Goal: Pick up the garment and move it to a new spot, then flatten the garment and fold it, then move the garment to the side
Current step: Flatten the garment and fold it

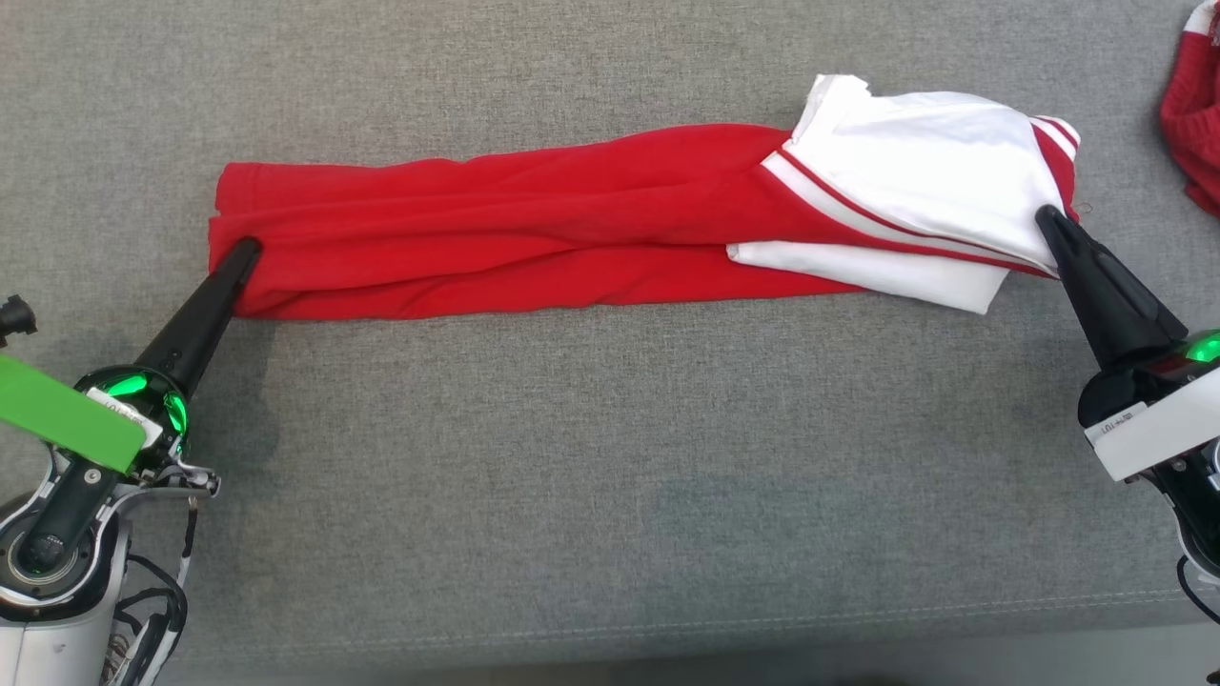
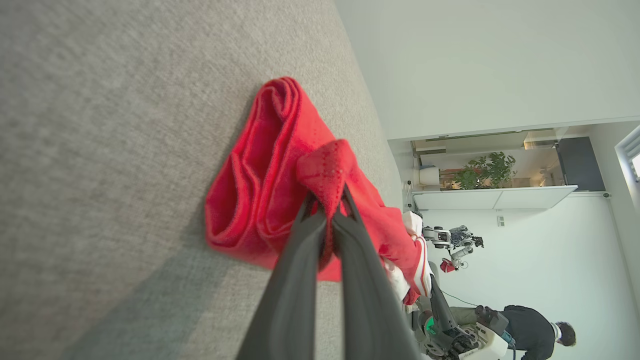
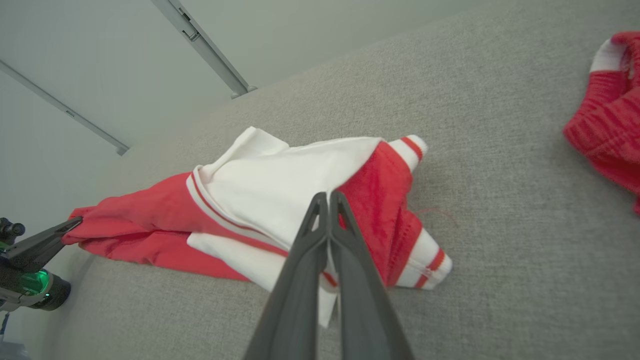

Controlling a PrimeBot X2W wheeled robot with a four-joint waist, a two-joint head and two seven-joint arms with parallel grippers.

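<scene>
The garment is red with a white, red-striped part at its right end, and it lies stretched into a long folded band across the grey surface. My left gripper is shut on its red left end; in the left wrist view a pinch of red cloth sticks up between the fingertips. My right gripper is shut on the right end, where white cloth meets the red striped cuff. In the right wrist view the garment spreads beyond the closed fingers, and my left gripper holds its far end.
The grey fabric surface runs to a seam near the front edge. Another red and white knitted piece lies at the far right, also seen as a red piece in the right wrist view. A person and another robot stand in the room behind.
</scene>
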